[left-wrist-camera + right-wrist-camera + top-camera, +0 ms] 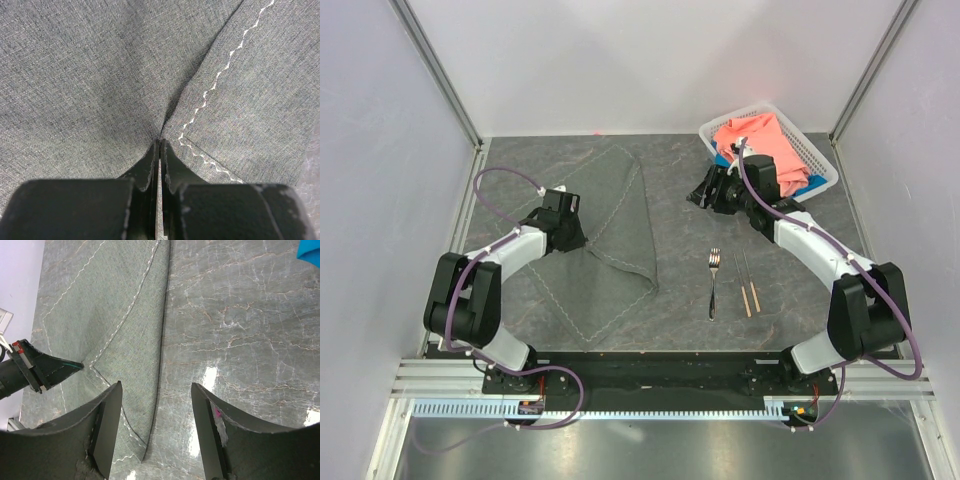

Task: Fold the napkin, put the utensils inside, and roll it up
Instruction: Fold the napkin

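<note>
**Top, left-wrist and right-wrist views.** The left gripper (582, 241) is closed, its two fingertips (152, 152) pressed together on a pinch of the napkin (615, 215). The dark grey cloth puckers into creases that converge at the tips. From this gripper the napkin (100, 75) spreads ahead and to both sides, and a pale zigzag hem stitch (218, 75) runs off ahead to the right of the tips. In the top view the cloth lies partly doubled over on the surface (680, 170), with the pinched point at a corner of the stitched hem.

The right gripper (698, 197) has its jaws well apart with nothing between them. It points toward the napkin's right-hand edge (162, 340), which runs straight away from the gap between its fingers; bare marbled surface lies to the right of that edge. The left gripper's dark fingers appear at the far left of this view.

The fork (713, 283) and the chopsticks (748, 285) lie side by side on the surface, near the right gripper on the side toward the arm bases. Both are clear of the napkin, the fork the nearer to it. Behind the right gripper stands a white basket (820, 150) holding a salmon-pink cloth (760, 135) and a blue cloth (817, 181).
</note>
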Motion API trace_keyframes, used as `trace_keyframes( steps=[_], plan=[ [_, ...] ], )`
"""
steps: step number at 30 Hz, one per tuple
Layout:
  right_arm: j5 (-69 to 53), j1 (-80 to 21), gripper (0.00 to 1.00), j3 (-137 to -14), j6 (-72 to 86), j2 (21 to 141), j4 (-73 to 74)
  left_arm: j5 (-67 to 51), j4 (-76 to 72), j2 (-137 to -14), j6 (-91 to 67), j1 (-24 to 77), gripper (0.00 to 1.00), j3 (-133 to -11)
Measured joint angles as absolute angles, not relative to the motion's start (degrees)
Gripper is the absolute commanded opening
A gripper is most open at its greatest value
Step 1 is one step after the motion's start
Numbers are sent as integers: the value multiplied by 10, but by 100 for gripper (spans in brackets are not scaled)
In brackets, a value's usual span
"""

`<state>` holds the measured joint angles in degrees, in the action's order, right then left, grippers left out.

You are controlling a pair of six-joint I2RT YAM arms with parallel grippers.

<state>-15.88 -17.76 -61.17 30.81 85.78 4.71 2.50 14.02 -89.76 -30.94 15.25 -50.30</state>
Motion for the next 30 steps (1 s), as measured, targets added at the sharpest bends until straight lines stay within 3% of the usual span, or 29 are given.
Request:
trace_keyframes(
  steps=[15, 25, 30],
  plan=[
    [-167, -175, 67, -604, 305, 854, 47, 11, 145, -904, -308, 152, 21, -503],
    [-168, -175, 67, -604, 304, 854, 47, 9, 144, -910, -308, 152, 17, -503],
    [-171, -175, 67, -604, 304, 854, 47, 10, 144, -910, -307, 152, 21, -503]
  ],
)
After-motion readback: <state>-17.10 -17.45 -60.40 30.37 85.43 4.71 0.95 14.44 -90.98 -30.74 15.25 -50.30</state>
